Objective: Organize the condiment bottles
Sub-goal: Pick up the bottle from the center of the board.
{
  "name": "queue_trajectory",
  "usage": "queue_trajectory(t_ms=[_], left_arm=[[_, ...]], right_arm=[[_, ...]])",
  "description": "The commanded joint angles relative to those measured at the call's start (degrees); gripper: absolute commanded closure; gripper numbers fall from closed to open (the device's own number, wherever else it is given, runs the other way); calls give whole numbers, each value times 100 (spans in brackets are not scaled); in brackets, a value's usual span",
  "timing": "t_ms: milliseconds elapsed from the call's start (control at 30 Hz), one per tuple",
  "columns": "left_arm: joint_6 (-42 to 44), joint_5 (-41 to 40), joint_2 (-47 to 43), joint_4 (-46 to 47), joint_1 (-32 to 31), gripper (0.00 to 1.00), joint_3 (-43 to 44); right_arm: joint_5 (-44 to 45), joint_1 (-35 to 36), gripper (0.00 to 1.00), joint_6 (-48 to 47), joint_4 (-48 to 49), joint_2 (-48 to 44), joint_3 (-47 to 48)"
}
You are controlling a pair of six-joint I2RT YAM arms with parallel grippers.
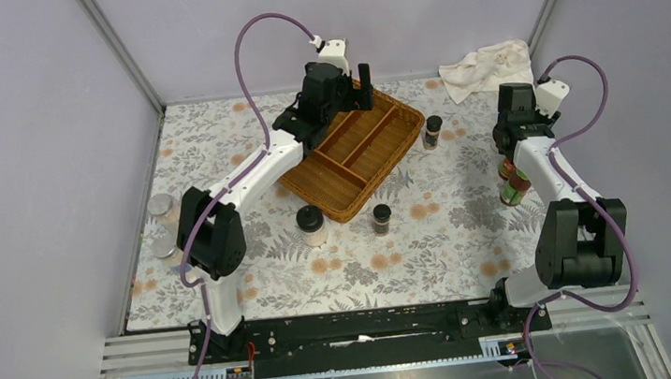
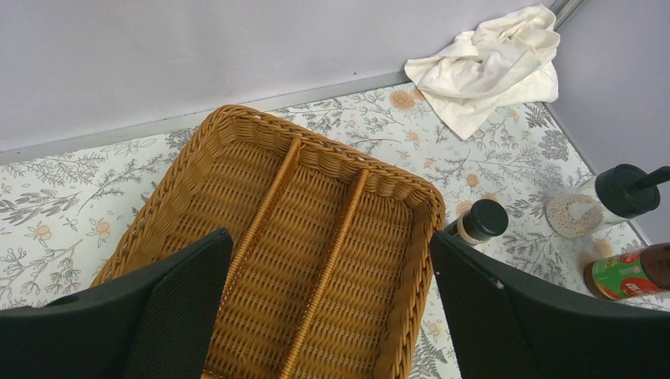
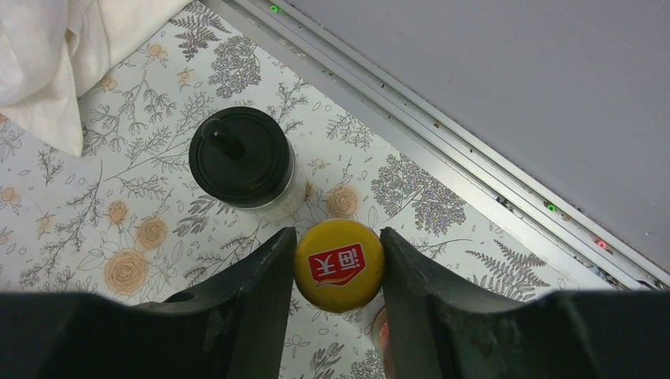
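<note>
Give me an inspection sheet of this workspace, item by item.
Surface: floral tablecloth; wicker tray on it, no bottle inside.
Job's things: dark jar by the tray's right corner; second dark jar and white shaker before its near edge; two pale-lidded jars at the left edge; all upright.
Clutter: white cloth crumpled in the far right corner.
Pincers: left pincer open above the tray; right pincer closing on a yellow-capped sauce bottle, beside a knob-lidded shaker.
Cables: purple cables loop from both arms, off the table.
Surroundings: pale walls, metal frame posts; nothing else seen.

Lab enclosure: plain panel walls (image 1: 25,137), aluminium frame (image 1: 117,48).
</note>
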Motion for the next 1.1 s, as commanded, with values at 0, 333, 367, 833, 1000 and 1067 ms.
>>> queue_trajectory(t_ms=[0,333,367,833,1000,1067], left_arm=[[75,-62,82,311,-45,1,-99],[74,-69,85,330,-45,1,-108],[75,-69,90,333,-45,1,-109],[57,-70,107,337,-45,1,-126],[48,-62,116,336,-39,1,-126],[40,-70,108,337,-45,1,-126]], right_arm=[[36,-34,52,80,60,113,65],[20,-43,68,93,80,206,63],[15,-43,76,91,81,220,71],[-139,-43,100,113,66,247,102],[-190,-43,100,40,151,155,90],[-220,-42,100,17,161,128,104]])
